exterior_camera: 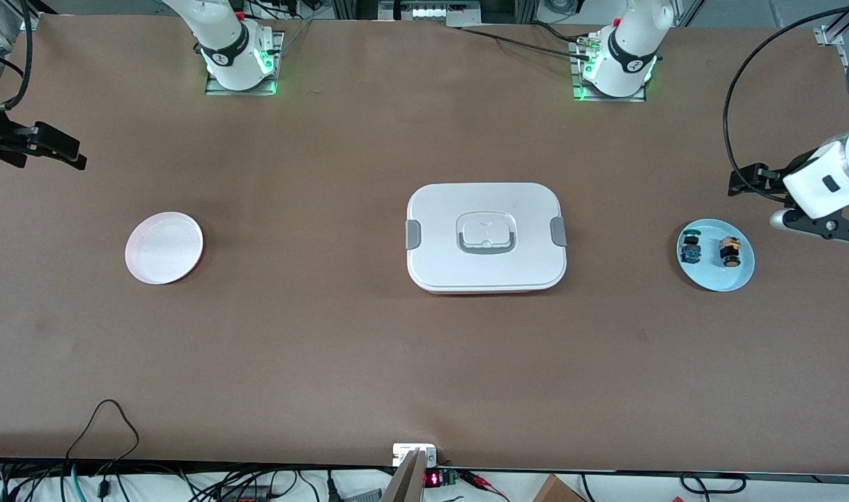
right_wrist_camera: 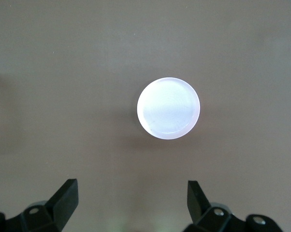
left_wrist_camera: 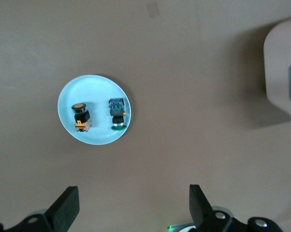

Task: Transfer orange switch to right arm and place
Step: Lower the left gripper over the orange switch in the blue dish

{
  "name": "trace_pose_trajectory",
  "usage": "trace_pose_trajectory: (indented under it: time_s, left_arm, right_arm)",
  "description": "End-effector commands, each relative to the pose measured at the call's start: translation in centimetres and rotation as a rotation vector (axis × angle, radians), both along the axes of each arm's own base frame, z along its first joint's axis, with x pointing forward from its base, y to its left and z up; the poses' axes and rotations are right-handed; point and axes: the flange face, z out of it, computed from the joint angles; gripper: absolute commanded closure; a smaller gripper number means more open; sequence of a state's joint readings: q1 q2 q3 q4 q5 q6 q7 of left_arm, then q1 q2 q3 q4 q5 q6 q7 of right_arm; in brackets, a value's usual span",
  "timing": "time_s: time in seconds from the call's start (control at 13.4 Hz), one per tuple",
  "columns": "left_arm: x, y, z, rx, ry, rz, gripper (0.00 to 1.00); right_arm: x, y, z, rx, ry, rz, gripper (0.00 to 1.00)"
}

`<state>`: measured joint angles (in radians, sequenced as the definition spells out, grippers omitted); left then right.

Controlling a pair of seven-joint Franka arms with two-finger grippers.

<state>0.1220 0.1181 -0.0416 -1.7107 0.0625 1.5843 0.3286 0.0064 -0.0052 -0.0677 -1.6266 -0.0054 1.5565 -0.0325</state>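
The orange switch (exterior_camera: 730, 251), black with an orange cap, lies on a light blue plate (exterior_camera: 717, 281) at the left arm's end of the table. It also shows in the left wrist view (left_wrist_camera: 80, 116). My left gripper (exterior_camera: 762, 206) hangs open and empty above the table beside that plate, its fingers (left_wrist_camera: 65, 208) spread wide in its wrist view. My right gripper (exterior_camera: 34, 150) is open and empty, high above the right arm's end of the table. A pale pink plate (right_wrist_camera: 168, 108) lies empty below it.
A second small switch with blue and green parts (exterior_camera: 691, 249) lies beside the orange one on the blue plate (left_wrist_camera: 94, 137). A white lidded box (exterior_camera: 486, 237) with grey clips stands mid-table. The pale pink plate (exterior_camera: 164, 247) lies toward the right arm's end.
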Motion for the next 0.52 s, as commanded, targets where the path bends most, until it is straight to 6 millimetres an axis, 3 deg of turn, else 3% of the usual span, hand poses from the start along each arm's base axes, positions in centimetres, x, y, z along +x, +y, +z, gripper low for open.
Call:
trace_pose_trajectory:
  time_s: [0.0, 0.15, 0.45]
  left_arm:
    - [-1.7, 3.7, -4.1, -0.055, 0.004, -0.165, 0.00]
    - [-3.0, 4.6, -7.2, -0.050, 0.026, -0.310, 0.00]
    - [-3.8, 9.6, -14.2, -0.097, 0.016, -0.669, 0.01]
  right_arm:
    - [-0.2, 0.1, 0.6, -0.002, 0.003, 0.007, 0.00]
    - [-0.2, 0.1, 0.6, -0.002, 0.003, 0.007, 0.00]
    - [0.0, 0.1, 0.5, -0.001, 0.001, 0.004, 0.00]
